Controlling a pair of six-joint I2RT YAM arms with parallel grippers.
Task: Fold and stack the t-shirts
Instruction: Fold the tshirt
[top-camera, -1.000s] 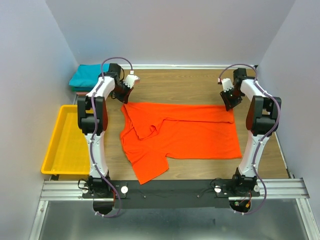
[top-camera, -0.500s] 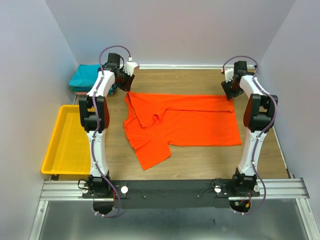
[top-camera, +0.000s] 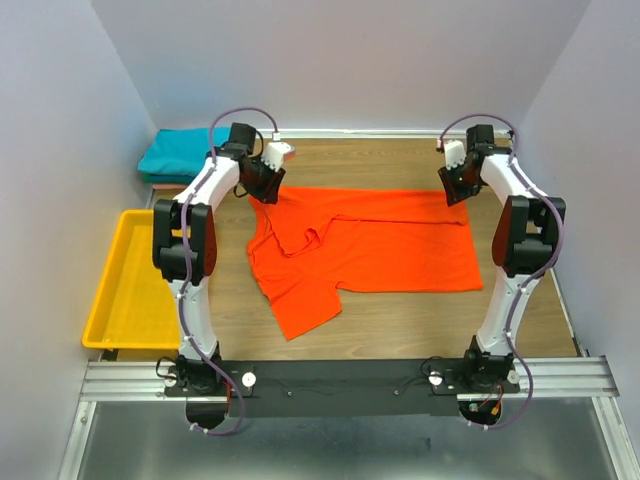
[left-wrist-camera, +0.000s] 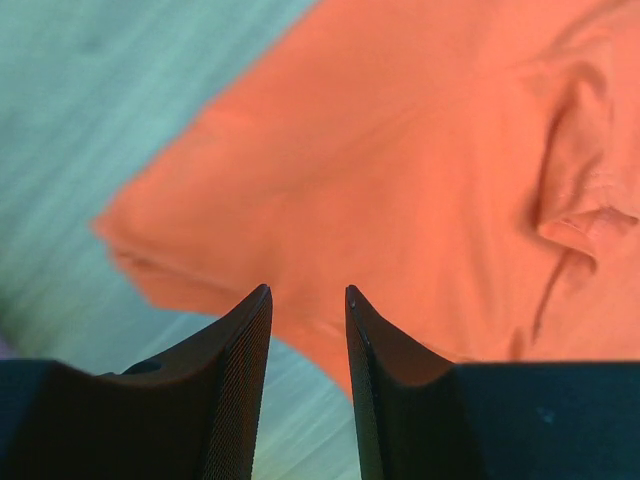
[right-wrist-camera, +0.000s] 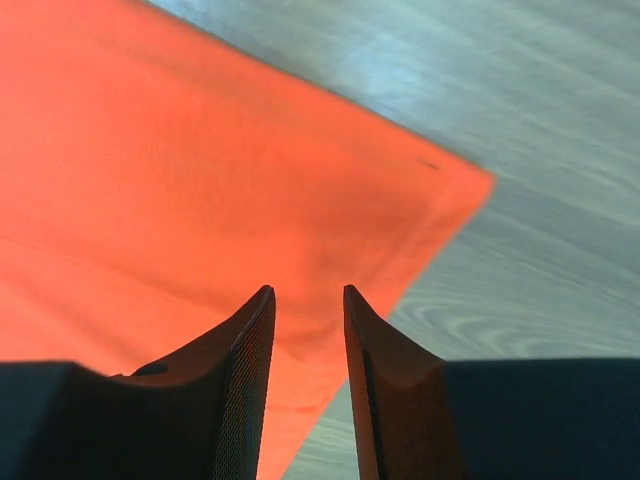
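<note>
An orange-red t-shirt (top-camera: 380, 250) lies spread across the middle of the wooden worktop (top-camera: 400, 320). Its far edge is turned over in a long flat fold, and one sleeve (top-camera: 300, 315) trails toward the near left. The left tool (left-wrist-camera: 307, 290) hangs over the shirt's far left corner, its fingers (left-wrist-camera: 230, 380) parted by a narrow gap. Flat cloth shows through that gap and none is pinched between them, so the tool is released. The right tool (right-wrist-camera: 306, 290) mirrors it over the far right corner, where the cloth ends in a sharp point on bare wood. Its fingers (right-wrist-camera: 235, 380) are likewise slightly apart and grasp nothing. From above, both arms reach out from their bases at the near edge and bend in toward the shirt's two far corners. A teal t-shirt (top-camera: 180, 152) sits folded in the far left corner of the worktop, well apart from the orange-red one. A yellow tray (top-camera: 100, 300) rests along the left side, just nearer than the teal shirt.
</note>
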